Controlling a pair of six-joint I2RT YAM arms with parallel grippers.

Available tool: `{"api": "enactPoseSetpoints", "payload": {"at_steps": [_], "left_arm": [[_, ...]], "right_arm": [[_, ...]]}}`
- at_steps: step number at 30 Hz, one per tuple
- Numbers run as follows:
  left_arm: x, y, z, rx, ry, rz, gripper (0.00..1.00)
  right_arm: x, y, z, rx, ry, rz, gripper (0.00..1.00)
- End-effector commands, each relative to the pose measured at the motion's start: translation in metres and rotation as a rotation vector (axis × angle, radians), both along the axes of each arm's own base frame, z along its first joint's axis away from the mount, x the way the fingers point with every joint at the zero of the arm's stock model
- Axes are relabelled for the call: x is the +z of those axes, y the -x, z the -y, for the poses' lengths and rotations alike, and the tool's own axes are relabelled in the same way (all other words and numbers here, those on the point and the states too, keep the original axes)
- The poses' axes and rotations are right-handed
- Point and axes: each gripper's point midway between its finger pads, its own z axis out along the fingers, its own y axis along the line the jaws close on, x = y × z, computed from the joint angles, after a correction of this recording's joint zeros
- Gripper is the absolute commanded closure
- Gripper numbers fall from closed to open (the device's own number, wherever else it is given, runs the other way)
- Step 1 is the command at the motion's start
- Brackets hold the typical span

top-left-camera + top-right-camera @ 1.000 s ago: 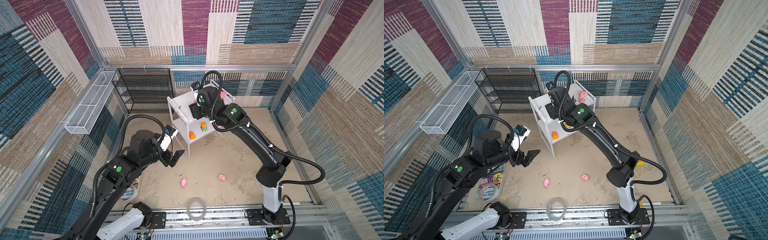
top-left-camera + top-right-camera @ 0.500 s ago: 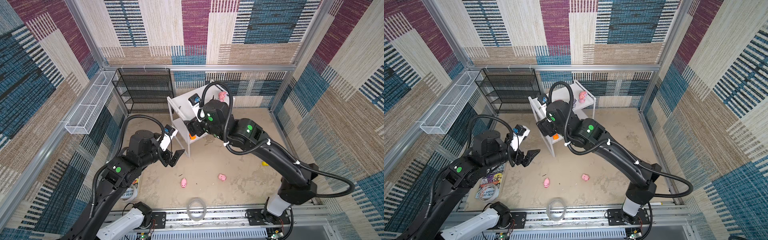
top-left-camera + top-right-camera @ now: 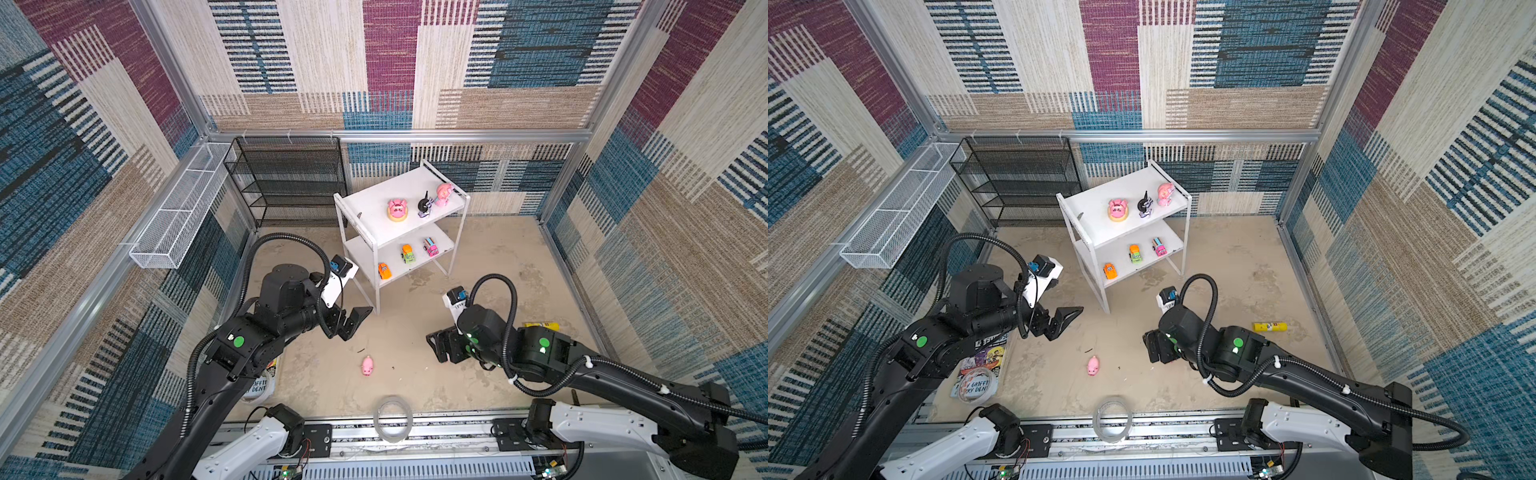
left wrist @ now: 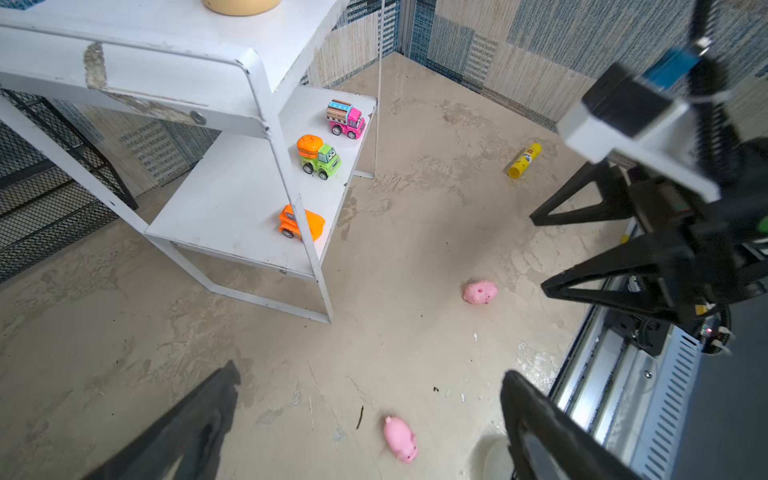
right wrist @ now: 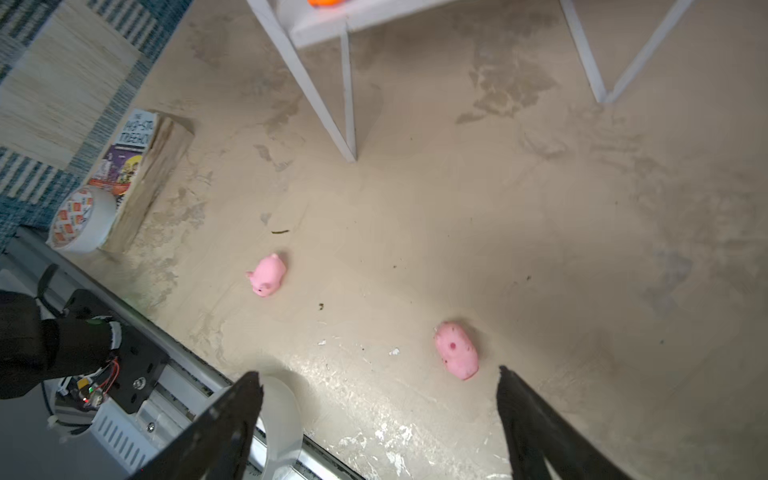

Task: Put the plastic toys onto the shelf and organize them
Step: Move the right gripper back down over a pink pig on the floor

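The white shelf (image 3: 374,199) carries a pink pig on a yellow base (image 3: 397,209), a black-white figure (image 3: 424,205) and a pink bear (image 3: 444,194) on top. Three cars sit below: orange (image 3: 384,270), green-orange (image 3: 408,253), pink (image 3: 431,247). One pink pig (image 3: 367,366) lies on the floor below my open, empty left gripper (image 3: 356,322). A second pig (image 5: 456,350) lies on its side close by one finger of my open right gripper (image 5: 378,374), which hovers low over it; in both top views the right arm hides this pig.
A black mesh rack (image 3: 291,183) and a white wire basket (image 3: 178,212) line the back left. A yellow tube (image 3: 1270,327) lies at the right. A book (image 3: 984,361) and a tape roll (image 3: 976,384) lie front left, a clear tape ring (image 3: 392,417) at the front rail.
My right arm has drawn back from the shelf's top tier and come down over the front floor, its jaws wider. The left arm has stayed put.
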Motion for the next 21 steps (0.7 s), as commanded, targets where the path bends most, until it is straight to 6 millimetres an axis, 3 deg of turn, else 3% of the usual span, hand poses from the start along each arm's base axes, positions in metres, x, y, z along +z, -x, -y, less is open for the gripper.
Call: {"api": "enactPoseSetpoints", "payload": {"at_steps": [1, 6, 9, 15, 21], "left_arm": [[0.001, 0.003, 0.007, -0.025, 0.034, -0.021, 0.01], [0.001, 0.001, 0.009, -0.031, 0.033, -0.028, 0.01], [-0.001, 0.0, 0.009, -0.03, 0.031, -0.034, 0.01], [-0.003, -0.002, 0.01, -0.029, 0.029, -0.038, 0.01], [-0.004, -0.003, 0.01, -0.023, 0.024, -0.038, 0.01]], "right_arm": [[-0.035, 0.0, 0.006, -0.16, -0.059, -0.09, 0.12], [-0.098, 0.006, 0.007, -0.152, 0.029, -0.175, 0.18], [-0.119, 0.008, 0.012, -0.162, 0.06, -0.192, 0.21], [-0.132, -0.001, 0.011, -0.127, 0.061, -0.163, 0.29], [-0.13, -0.009, 0.001, -0.049, 0.082, -0.114, 0.37]]}}
